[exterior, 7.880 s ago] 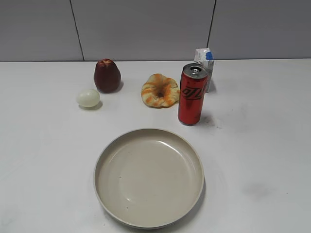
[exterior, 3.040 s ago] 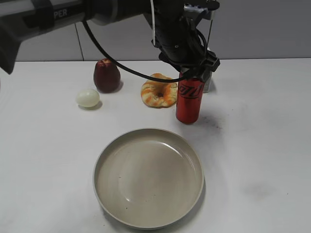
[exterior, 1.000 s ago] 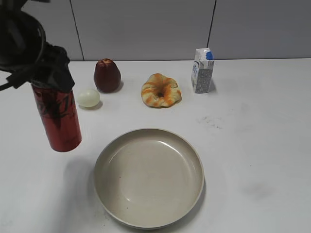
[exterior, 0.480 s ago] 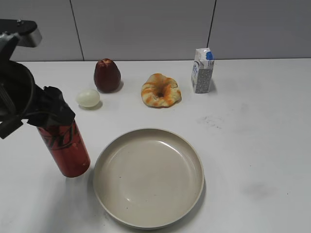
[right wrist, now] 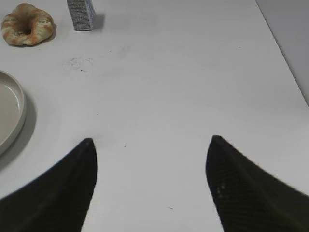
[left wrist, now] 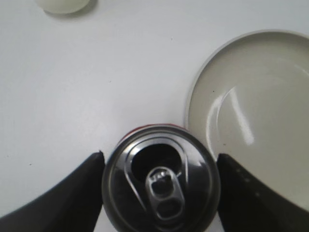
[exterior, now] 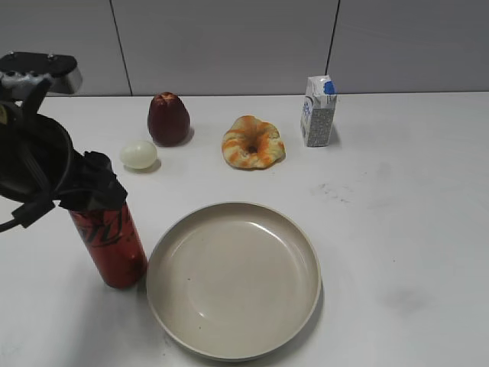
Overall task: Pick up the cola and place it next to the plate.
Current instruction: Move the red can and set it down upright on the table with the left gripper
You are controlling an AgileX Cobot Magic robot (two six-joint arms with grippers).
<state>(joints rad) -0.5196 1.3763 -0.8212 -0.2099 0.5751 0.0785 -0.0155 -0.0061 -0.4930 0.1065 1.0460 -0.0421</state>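
Red cola (exterior: pixel 114 248) stands upright on the white worktop (exterior: pixel 397 214), just left of the beige plate (exterior: pixel 234 279), clamped near its top by the left gripper (exterior: pixel 90 195)

From the left wrist view the can's silver pull-tab top sits between the two dark fingers (left wrist: pixel 72 193), one pressed to each side, with the plate rim right beside the can on the right; whether can and rim touch cannot be told. Behind the plate lie a pale egg (exterior: pixel 138 154), a dark red fruit (exterior: pixel 168 118), a twisted pastry (exterior: pixel 252 142) and a small white-and-blue carton (exterior: pixel 318 111). The right gripper (right wrist: pixel 149 188) hangs over bare worktop with its fingers spread wide apart, holding nothing
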